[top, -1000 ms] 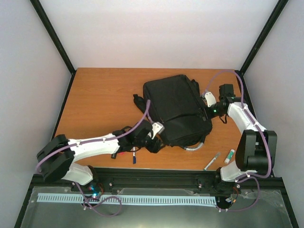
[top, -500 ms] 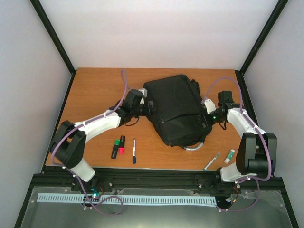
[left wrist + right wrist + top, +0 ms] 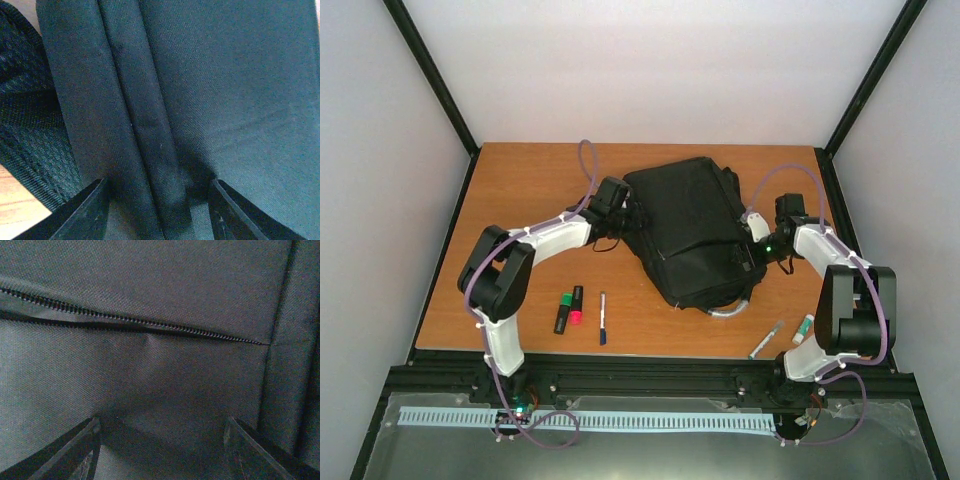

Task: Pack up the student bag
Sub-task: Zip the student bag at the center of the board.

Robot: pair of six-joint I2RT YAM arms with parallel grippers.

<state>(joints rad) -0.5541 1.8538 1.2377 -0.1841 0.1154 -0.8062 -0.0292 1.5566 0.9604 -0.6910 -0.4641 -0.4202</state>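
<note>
The student bag [image 3: 692, 228], a large black fabric backpack, lies flat in the middle of the table, with a strap end [image 3: 610, 212] sticking out at its left. My left gripper [image 3: 628, 214] is pressed to the bag's left edge. In the left wrist view its fingers [image 3: 92, 210] stand apart, a raised fold of bag fabric [image 3: 150, 150] running between them. My right gripper [image 3: 752, 240] is at the bag's right side. It is open [image 3: 161, 422] against flat black cloth just below a partly open zipper [image 3: 130, 320].
A green-and-black highlighter [image 3: 563, 312] and a red one [image 3: 577, 306] lie near the front left of the wooden table [image 3: 530, 190], beside a dark pen [image 3: 603, 320]. At front right are a grey pen [image 3: 766, 339] and a small white tube [image 3: 804, 328].
My left arm swung from the bag's near left corner up to its left edge, uncovering the highlighters and pen. My right gripper slid a little closer in along the bag's right side.
</note>
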